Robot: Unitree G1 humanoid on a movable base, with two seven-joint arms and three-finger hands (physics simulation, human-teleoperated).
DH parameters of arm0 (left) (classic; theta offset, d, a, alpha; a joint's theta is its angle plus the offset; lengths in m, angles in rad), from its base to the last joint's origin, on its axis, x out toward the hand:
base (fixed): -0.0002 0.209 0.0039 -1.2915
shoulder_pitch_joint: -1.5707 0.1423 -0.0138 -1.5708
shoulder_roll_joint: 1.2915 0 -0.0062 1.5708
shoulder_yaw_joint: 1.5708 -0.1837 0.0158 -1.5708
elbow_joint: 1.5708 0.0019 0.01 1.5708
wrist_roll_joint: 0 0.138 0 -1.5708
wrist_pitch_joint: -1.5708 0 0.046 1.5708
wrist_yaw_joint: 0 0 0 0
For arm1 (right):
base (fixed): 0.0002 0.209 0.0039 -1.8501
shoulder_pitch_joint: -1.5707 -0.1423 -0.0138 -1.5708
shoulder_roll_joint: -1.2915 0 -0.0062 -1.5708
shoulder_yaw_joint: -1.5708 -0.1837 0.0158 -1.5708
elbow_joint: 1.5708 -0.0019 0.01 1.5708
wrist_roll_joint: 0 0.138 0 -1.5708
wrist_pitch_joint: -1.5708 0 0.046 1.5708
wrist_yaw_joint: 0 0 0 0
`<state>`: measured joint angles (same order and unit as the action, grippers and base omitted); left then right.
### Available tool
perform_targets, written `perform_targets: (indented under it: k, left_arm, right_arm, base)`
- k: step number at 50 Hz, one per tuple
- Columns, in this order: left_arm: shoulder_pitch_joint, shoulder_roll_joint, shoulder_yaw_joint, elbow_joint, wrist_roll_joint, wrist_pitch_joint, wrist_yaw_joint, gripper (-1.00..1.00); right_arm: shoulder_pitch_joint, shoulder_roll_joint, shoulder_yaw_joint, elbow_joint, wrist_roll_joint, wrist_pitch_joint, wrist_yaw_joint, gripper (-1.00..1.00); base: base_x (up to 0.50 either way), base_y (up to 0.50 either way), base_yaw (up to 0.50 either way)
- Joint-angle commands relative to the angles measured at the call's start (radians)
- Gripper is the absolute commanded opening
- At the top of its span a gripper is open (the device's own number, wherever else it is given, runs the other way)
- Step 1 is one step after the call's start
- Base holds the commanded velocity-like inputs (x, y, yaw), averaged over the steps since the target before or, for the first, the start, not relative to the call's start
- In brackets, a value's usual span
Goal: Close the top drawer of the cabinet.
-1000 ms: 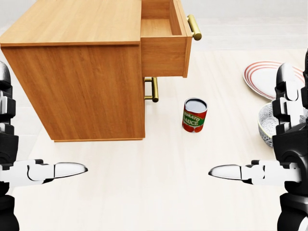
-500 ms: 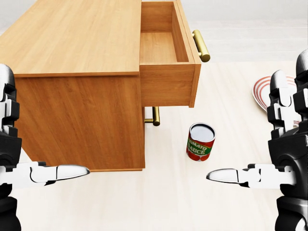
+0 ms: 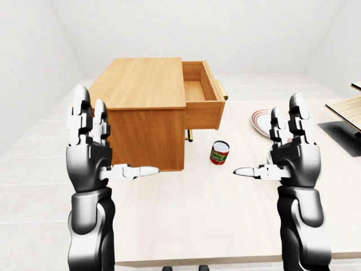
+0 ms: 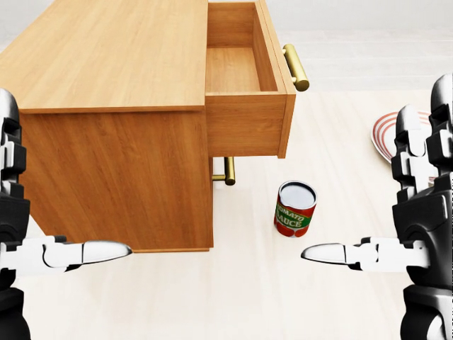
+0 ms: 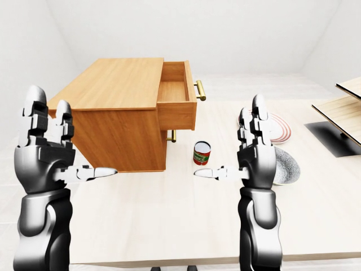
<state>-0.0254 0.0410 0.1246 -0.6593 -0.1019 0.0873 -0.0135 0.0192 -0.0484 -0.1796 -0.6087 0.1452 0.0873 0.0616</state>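
Observation:
A wooden cabinet (image 4: pixel 106 106) stands on the pale table at the left of the head view. Its top drawer (image 4: pixel 244 124) is pulled out to the right and is empty, with a brass handle (image 4: pixel 296 67) on its face. A lower drawer's brass handle (image 4: pixel 228 171) shows beneath it, and that drawer is shut. My left hand (image 3: pixel 107 148) is raised and open below the cabinet's near side, apart from it. My right hand (image 3: pixel 271 149) is raised and open to the right of the drawer, touching nothing.
A tomato sauce can (image 4: pixel 295 208) stands on the table just below the open drawer. A red-striped plate (image 4: pixel 386 134) and a patterned bowl (image 5: pixel 285 166) lie to the right. A wooden shelf (image 3: pixel 345 107) and a black mat (image 3: pixel 344 135) are at the far right.
The whole head view shifted between one second and half a second ago: the camera moved closer to the cabinet. Since then the picture holds still; both hands stay open.

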Motion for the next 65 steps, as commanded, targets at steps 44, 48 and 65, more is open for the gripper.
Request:
perform_targets:
  k: [44, 48, 65]
  left_arm:
    - [0.034, -0.003, 0.025, -0.095, -0.011, 0.0, -0.016, 1.0]
    - [0.046, -0.003, 0.029, -0.101, -0.011, 0.0, -0.021, 1.0]
    - [-0.003, 0.0, 0.022, -0.114, -0.018, 0.0, -0.005, 1.0]
  right_arm:
    - [-0.261, -0.027, 0.057, 0.528, -0.03, 0.0, -0.092, 1.0]
    - [-0.273, -0.029, 0.061, 0.578, -0.031, 0.0, -0.093, 1.0]
    - [-0.259, -0.035, 0.073, 0.543, -0.047, 0.0, -0.096, 1.0]
  base:
    - [0.0, 0.0, 0.0]
    - [0.0, 0.0, 0.0]
    - [0.0, 0.0, 0.0]
